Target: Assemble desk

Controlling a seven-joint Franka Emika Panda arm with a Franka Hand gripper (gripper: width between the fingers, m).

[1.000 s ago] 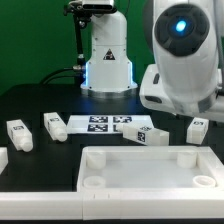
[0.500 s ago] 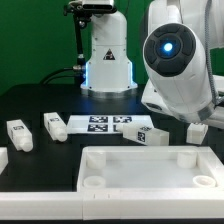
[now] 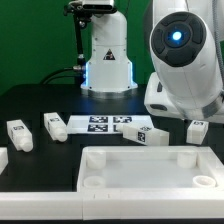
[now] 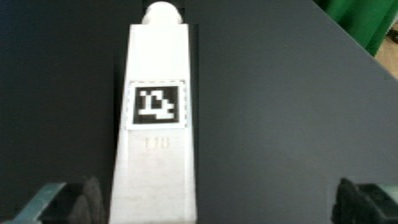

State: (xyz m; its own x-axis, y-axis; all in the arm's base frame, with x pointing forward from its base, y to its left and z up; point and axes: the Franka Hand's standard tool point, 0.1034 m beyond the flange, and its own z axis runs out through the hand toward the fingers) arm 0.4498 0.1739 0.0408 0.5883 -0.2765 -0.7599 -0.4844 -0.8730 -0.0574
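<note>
On the near side of the black table (image 3: 40, 100), the desk's wide, flat, rimmed white plastic panel (image 3: 150, 172) lies with its round corner sockets (image 3: 92, 183) facing up. Every socket that shows is empty.

Farther back, four blocky white plastic legs with black-and-white square tags lie loose and apart from the panel. The outer left leg (image 3: 18, 135) and the inner left leg (image 3: 53, 125) are toward the exterior view's left. The middle leg (image 3: 150, 135) lies just beside the thin white marker board (image 3: 105, 124). The right leg (image 3: 197, 130) sits below the big glossy white robot arm (image 3: 185, 70).

From the wrist view, the gripper (image 4: 217, 205) hangs over a long white tagged leg (image 4: 157, 110) that lies flat on the table. Its dark fingers (image 4: 68, 200) are spread wide, one on each side of the leg, and grip nothing. Which of the four legs this is cannot be told for sure; the right leg seems likeliest.

By my reading, assembly has barely started. No leg is seated, so all four still have to be grasped, carried to a corner socket and fixed in. This leg looks like the first one to be picked up.
</note>
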